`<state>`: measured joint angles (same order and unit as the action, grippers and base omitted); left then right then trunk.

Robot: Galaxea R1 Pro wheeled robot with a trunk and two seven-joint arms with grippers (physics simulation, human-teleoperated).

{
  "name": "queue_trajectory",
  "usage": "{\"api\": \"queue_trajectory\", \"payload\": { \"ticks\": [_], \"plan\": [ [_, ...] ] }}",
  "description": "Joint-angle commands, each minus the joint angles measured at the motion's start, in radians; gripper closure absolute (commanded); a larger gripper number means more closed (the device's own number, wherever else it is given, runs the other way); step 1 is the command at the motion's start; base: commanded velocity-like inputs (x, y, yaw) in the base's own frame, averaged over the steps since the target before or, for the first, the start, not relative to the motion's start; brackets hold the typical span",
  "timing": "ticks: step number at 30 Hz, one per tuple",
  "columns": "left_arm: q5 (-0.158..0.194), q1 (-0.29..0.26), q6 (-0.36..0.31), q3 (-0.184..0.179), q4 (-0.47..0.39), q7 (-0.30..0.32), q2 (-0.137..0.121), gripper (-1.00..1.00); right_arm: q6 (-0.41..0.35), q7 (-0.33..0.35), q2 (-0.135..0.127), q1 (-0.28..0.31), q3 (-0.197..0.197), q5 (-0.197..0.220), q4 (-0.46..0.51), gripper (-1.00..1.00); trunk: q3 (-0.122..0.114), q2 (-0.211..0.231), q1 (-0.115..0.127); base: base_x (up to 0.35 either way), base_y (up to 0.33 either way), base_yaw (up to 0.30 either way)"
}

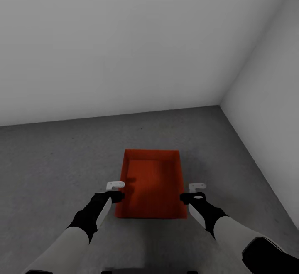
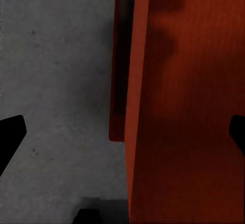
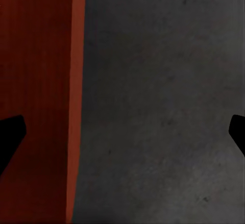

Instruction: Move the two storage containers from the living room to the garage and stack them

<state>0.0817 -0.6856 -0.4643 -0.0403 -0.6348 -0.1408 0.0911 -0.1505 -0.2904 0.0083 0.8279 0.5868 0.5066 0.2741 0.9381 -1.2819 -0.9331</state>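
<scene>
Orange-red rectangular open-top bin (image 1: 151,184) sits on the dark grey concrete floor (image 1: 54,161) at 12 o'clock. Both grippers — left (image 2: 122,132), right (image 3: 122,129) — have fingers spread, straddling opposite walls. Close evenly — lift level.

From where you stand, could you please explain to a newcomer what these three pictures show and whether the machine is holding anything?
This is a simulated wheeled robot with two arms. The large picture comes from a camera on its head, looking down over both arms. The other two come from cameras by each wrist, looking along that arm's fingers. On the grey concrete floor, near a corner of white walls, sits an orange-red storage container, open-topped and empty. The left tool and right tool sit at its two long sides. In both wrist pictures the fingers are spread wide, each pair straddling a container wall without closing on it, so nothing is held.
</scene>
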Motion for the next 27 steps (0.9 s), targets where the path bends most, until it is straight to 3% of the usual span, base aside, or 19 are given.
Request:
{"api": "queue_trajectory", "payload": {
  "ticks": [1,27],
  "plan": [
    [0.009,0.0,-0.005,-0.005,-0.002,-0.008,-0.001,-1.0,-0.006,-0.007,-0.001,0.0,0.008,0.006,0.002,-1.0,-0.003,0.007,0.004,0.0,0.0,0.0],
    [0.009,0.0,-0.004,-0.007,-0.002,-0.008,-0.001,-1.0,-0.006,-0.009,0.001,0.0,0.008,0.006,0.002,-1.0,-0.084,0.189,0.104,0.0,0.0,0.0]
  ]
}}
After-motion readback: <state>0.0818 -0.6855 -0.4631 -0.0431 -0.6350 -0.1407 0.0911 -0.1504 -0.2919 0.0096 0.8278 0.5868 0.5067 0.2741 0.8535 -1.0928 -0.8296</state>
